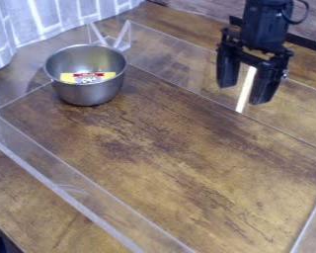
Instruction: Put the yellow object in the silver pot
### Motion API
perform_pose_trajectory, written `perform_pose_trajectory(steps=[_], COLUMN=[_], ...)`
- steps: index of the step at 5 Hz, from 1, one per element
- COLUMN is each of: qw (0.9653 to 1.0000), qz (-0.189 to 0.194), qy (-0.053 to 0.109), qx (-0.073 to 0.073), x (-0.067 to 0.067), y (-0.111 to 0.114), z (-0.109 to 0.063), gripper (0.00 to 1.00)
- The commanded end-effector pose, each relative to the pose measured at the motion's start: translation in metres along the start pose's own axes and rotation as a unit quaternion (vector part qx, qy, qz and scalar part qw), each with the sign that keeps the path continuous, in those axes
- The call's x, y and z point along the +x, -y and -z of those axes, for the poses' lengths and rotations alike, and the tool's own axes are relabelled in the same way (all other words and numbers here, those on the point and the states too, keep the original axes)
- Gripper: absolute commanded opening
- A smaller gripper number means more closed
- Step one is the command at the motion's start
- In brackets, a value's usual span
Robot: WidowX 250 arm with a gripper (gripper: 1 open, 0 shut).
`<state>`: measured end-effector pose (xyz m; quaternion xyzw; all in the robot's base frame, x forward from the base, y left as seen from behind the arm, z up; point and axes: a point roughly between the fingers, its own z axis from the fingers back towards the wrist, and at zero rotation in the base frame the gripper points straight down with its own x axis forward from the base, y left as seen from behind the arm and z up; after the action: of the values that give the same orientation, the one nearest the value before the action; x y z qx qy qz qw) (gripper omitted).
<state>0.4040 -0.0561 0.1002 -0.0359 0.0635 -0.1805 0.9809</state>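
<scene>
The silver pot [86, 74] stands on the wooden table at the upper left, round and shiny. Inside it lies the yellow object [84, 76], small and flat with a red patch. My gripper [241, 93] hangs at the upper right, pointing down, well to the right of the pot and apart from it. Its two dark fingers [223, 71] stand open with nothing between them.
Clear acrylic walls [68, 188] run along the front and left of the wooden table [174, 148]. A clear pointed piece [115, 35] rises just behind the pot. White cloth [42, 25] hangs at the top left.
</scene>
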Motion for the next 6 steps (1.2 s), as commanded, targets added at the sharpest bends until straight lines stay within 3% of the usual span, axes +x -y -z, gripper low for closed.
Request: perform_pose_trajectory(steps=[1, 4, 6], qw=[0.9992, 0.9979, 0.9963], qz=[0.006, 0.015, 0.022], qy=[0.035, 0.042, 0.049], qx=[0.019, 0.048, 0.068], x=[0.000, 0.020, 0.039], y=[-0.011, -0.015, -0.007], z=[-0.036, -0.003, -0.014], gripper=[1.00, 1.00, 1.00])
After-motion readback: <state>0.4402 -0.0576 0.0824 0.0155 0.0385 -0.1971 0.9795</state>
